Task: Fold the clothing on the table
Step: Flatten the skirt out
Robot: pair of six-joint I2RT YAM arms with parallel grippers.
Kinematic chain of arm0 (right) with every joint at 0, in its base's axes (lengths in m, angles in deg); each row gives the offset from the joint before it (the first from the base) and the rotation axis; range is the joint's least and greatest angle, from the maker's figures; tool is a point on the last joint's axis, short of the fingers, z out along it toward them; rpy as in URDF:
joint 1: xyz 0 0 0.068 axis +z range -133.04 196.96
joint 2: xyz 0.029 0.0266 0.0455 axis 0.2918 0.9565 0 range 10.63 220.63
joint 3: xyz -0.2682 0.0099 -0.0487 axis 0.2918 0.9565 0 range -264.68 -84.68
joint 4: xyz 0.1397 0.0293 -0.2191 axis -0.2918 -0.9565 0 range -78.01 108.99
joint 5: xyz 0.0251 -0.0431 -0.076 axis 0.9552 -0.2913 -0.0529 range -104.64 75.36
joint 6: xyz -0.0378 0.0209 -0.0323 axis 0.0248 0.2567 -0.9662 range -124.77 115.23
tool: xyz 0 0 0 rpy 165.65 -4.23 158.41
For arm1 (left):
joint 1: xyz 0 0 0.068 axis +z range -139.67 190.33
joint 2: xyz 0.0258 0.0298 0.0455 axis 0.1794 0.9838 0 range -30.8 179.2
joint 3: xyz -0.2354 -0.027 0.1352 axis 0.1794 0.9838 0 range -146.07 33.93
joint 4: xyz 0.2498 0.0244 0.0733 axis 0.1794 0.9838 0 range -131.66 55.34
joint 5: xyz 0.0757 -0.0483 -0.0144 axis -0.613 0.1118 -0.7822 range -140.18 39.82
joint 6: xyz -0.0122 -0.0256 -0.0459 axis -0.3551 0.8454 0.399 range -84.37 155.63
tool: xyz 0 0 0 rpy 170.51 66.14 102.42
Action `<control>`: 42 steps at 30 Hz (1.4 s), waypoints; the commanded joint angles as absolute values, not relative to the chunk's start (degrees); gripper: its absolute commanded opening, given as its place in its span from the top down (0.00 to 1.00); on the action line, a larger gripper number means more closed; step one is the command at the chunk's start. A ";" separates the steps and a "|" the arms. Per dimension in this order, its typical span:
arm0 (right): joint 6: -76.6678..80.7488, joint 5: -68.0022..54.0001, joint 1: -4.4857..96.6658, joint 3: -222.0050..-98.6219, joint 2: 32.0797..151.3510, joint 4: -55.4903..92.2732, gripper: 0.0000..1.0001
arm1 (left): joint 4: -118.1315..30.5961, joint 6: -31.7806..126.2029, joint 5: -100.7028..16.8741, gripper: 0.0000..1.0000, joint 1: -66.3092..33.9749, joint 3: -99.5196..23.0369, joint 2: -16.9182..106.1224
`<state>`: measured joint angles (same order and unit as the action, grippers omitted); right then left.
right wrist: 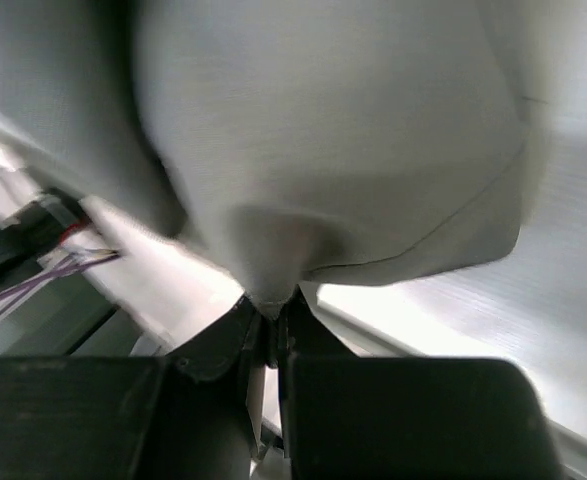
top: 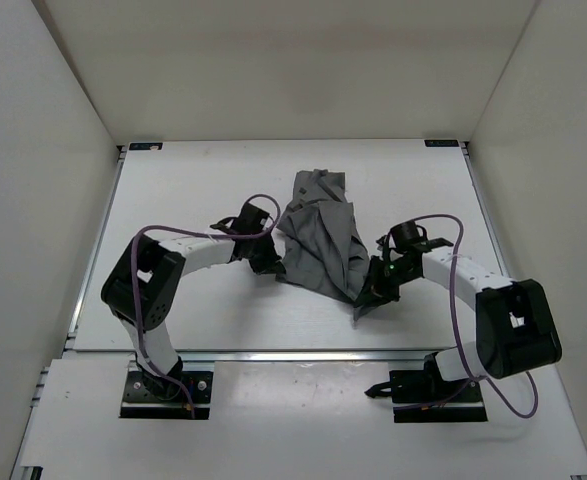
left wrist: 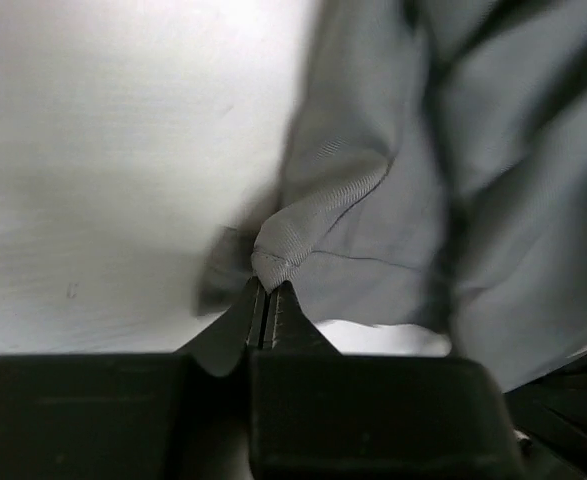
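This looks like a robotics lab test cell. The white table [top: 193, 180] is boxed in by plain white walls [top: 33, 200] on its left, far and right sides. Thin metal rails [top: 95, 255] edge the table and black brackets [top: 145, 146] mark its far corners. Two robot arms [top: 158, 285], trailing purple cables [top: 178, 232], are bolted on black base plates [top: 168, 392] at its near edge.

Plain white walls close in the scene: a back wall [top: 303, 60], a left wall [top: 23, 200] and a right wall [top: 563, 150]. A white board [top: 293, 425] lies along the near edge. On it sit a left black plate [top: 201, 392] and a right black plate [top: 473, 410].
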<state>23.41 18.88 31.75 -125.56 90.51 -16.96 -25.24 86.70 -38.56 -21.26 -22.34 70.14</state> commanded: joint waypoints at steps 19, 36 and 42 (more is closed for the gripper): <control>58.86 46.18 9.31 -142.07 71.46 12.31 1.00 | -3.09 80.73 -38.92 1.00 -0.48 -62.84 43.03; 62.21 47.15 20.13 -174.66 98.77 14.09 1.00 | 2.72 80.10 -30.58 1.00 3.91 -88.05 64.20; 64.31 47.68 18.03 -164.24 95.81 18.63 1.00 | -1.58 78.53 -29.87 1.00 2.08 -67.04 56.49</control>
<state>64.11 46.77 19.75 -169.04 98.99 16.64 -0.80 80.16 -30.84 3.79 -76.68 63.72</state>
